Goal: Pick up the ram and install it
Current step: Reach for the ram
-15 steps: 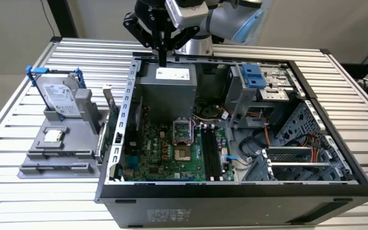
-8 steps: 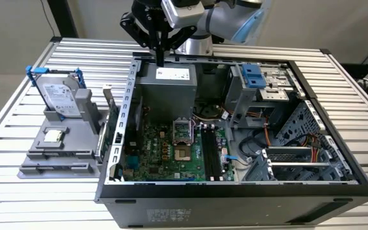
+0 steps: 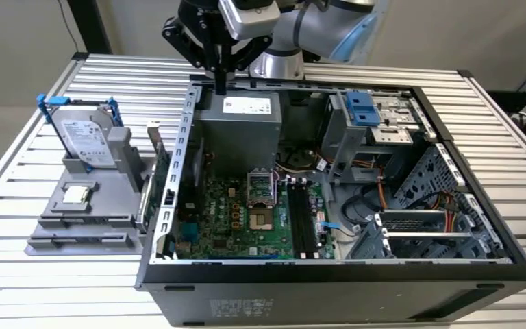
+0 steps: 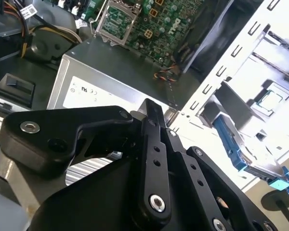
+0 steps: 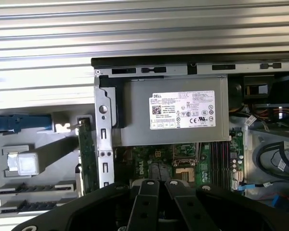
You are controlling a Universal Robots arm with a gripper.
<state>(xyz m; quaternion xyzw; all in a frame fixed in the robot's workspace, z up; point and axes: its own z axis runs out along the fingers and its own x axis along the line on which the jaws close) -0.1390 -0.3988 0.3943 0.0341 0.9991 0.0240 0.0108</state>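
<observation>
A white label [image 5: 183, 109] of fine black print and small round approval marks lies on the grey power supply [image 5: 135, 130], a pale printed label [image 3: 94, 147] covers the hard drive [image 3: 74, 118], and a small sticker [image 3: 244, 306] marks the computer case [image 3: 355, 296].

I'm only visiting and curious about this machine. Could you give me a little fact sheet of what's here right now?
Setting: open computer case on a slatted table
Fingers: shut, holding nothing, above the case's rear edge by the power supply
Ram: standing on edge in a grey holder beside the case, not yet picked up
Also in holder: hard drive, small chip
Memory slots: look empty
</observation>
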